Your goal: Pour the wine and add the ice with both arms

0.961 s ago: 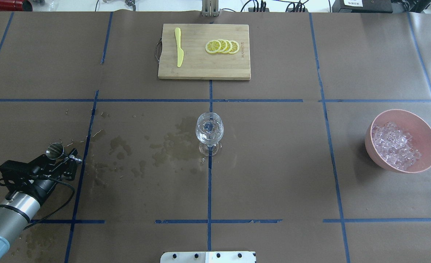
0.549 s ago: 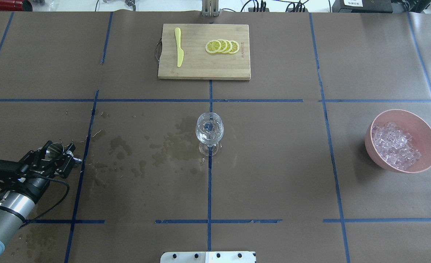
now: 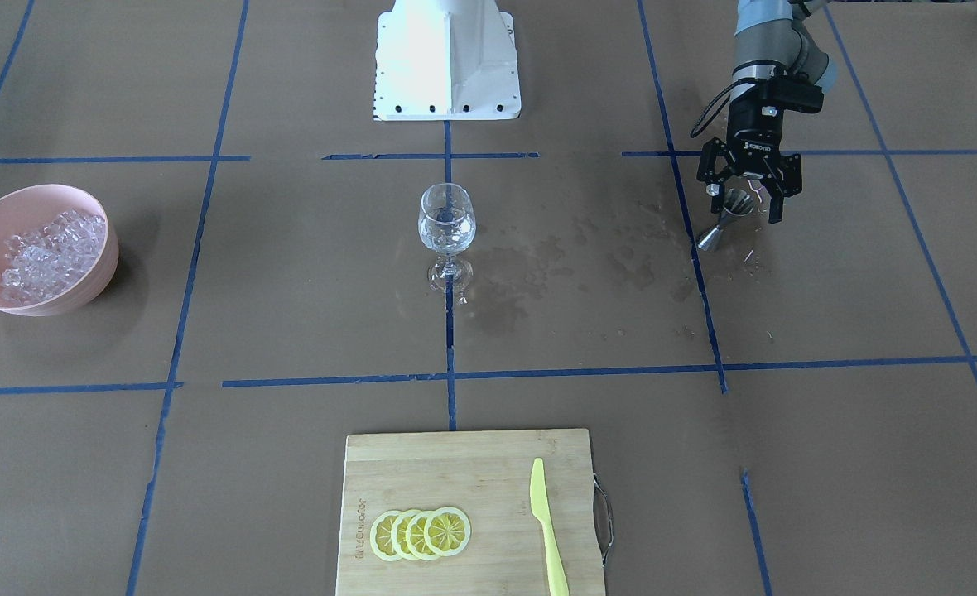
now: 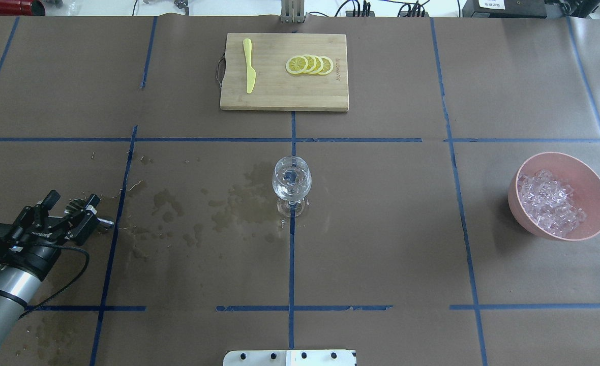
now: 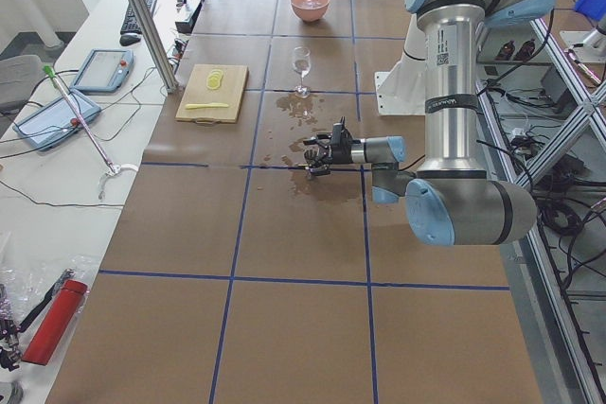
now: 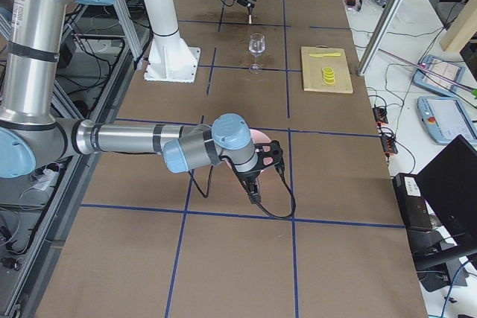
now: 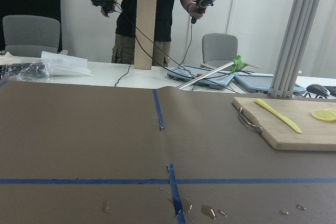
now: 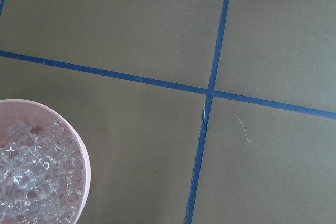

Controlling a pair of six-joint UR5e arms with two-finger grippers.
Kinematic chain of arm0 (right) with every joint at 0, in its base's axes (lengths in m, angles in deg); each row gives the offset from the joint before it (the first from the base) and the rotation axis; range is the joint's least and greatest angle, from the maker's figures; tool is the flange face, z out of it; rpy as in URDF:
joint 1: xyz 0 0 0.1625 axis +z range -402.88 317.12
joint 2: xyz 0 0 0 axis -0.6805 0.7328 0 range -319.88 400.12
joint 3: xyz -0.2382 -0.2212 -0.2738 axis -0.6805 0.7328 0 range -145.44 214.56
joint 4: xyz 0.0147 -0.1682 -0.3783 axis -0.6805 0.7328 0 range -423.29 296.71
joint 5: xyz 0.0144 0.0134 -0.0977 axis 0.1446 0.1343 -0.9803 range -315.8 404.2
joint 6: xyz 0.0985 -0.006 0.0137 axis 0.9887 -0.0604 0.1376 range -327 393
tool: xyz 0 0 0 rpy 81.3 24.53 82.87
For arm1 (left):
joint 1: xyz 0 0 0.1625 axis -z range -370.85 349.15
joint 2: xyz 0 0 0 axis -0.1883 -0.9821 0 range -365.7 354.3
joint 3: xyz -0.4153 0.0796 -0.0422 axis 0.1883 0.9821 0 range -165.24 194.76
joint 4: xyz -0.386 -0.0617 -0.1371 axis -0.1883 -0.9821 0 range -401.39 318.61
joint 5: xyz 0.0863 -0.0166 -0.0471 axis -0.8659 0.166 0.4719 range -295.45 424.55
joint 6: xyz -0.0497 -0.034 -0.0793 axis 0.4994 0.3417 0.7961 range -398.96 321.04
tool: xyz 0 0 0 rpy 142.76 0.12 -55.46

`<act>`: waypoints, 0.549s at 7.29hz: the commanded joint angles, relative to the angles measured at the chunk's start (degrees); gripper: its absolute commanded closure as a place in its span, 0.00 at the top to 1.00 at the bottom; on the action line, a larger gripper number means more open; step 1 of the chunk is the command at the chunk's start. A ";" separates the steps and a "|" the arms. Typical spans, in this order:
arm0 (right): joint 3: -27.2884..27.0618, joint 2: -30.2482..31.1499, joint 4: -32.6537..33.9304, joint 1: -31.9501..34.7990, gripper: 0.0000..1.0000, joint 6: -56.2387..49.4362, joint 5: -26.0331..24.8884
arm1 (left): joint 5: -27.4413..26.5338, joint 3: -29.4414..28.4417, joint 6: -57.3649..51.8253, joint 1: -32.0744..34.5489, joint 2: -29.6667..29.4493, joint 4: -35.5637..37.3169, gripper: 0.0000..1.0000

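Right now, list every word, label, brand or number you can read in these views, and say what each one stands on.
"ROBOTIQ": white lettering on the black body of the left gripper, seen in the front-facing view.
Engraved brand along one short edge of the cutting board: too blurred to read.
Small dark label on the upright tube of the left arm, seen in the exterior left view: too small to read.
No other legible text.

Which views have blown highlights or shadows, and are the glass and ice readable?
Front-facing: white base blown out, wine glass crisp. Overhead: even light, soft shadow beside the pink bowl. Left wrist: bright wall, person's torso dark. Right wrist: flat light, ice sharp.
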 commanded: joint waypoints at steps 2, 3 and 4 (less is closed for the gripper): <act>-0.04 0.00 0.00 -0.05 1.00 0.00 0.00 | 1.01 1.74 -18.31 0.31 0.45 -11.87 1.00; -0.04 0.00 0.00 -0.05 1.00 0.00 0.00 | 6.59 2.10 -20.12 2.05 0.97 -12.07 1.00; 0.05 0.00 0.00 0.04 1.00 0.00 0.00 | 11.95 2.10 -23.53 6.85 1.24 -11.72 1.00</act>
